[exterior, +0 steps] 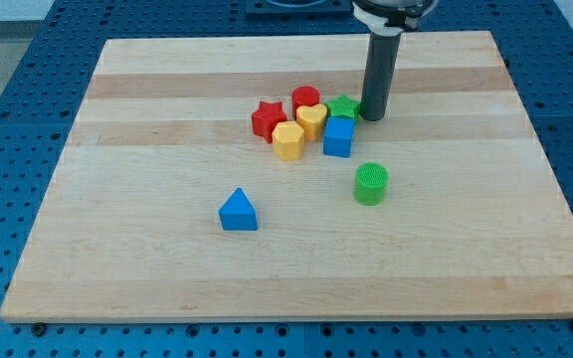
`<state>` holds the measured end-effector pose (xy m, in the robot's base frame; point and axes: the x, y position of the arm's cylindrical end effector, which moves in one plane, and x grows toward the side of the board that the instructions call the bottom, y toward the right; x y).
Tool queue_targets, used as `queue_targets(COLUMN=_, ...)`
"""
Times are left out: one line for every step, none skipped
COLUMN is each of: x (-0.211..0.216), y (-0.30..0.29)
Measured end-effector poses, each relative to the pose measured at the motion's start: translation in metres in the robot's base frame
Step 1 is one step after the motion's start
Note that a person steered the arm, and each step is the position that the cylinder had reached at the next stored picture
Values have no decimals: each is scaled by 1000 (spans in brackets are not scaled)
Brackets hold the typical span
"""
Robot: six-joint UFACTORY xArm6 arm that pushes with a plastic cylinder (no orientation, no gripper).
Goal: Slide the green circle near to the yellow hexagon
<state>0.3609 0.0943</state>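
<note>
The green circle (371, 184) stands alone on the wooden board, right of centre. The yellow hexagon (287, 141) sits at the lower left of a cluster of blocks above and to the left of the circle. My tip (372, 117) rests on the board at the cluster's right edge, just beside a green star (344, 107), and well above the green circle, apart from it.
The cluster also holds a red star (267, 118), a red block (305, 97), a yellow heart (311, 119) and a blue cube (338, 137). A blue triangle (238, 211) lies alone at lower left. The board (117, 259) ends in blue perforated table.
</note>
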Motion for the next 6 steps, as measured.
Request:
queue_targets(x=0, y=-1)
queue_targets(x=1, y=7)
queue_targets(x=23, y=23)
queue_targets(x=61, y=40)
queue_targets(x=93, y=46)
queue_targets(x=119, y=39)
